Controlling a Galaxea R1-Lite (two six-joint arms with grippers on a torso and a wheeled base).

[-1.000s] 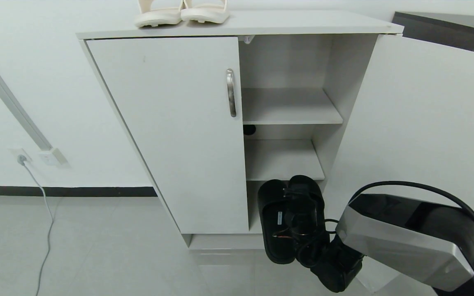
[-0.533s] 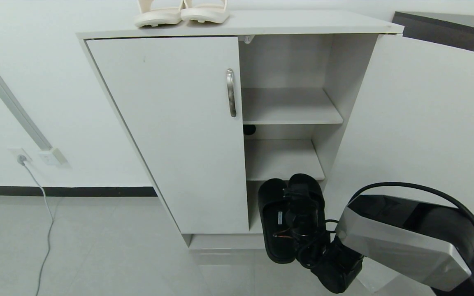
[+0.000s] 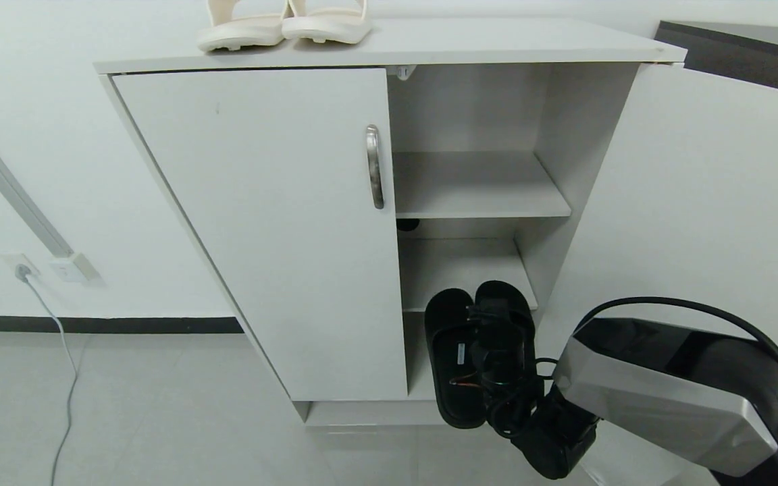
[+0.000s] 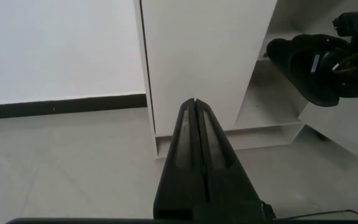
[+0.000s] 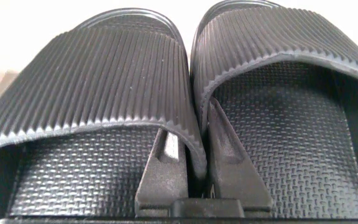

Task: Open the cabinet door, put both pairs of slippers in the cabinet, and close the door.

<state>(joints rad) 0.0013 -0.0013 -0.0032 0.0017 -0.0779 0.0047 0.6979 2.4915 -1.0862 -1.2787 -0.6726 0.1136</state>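
Note:
The white cabinet (image 3: 261, 223) has its left door shut and its right door (image 3: 693, 202) swung open. My right gripper (image 3: 497, 364) is shut on the pair of black slippers (image 3: 460, 358), held side by side in front of the open lower compartment. In the right wrist view its fingers (image 5: 166, 168) pinch the touching inner edges of the two black slippers (image 5: 104, 81). A cream pair of slippers (image 3: 284, 27) sits on the cabinet top. My left gripper (image 4: 194, 109) is shut, low over the floor, facing the cabinet's base, with the black slippers (image 4: 309, 62) off to one side.
Two bare shelves (image 3: 477, 185) show inside the open right half. A metal handle (image 3: 374, 165) is on the shut left door. A wall socket with a grey cable (image 3: 58, 337) is on the left. Grey floor (image 3: 125, 418) lies before the cabinet.
The head view has shifted, so the cabinet sits a little lower and wider in the picture. The black slippers have risen slightly toward the lower shelf opening.

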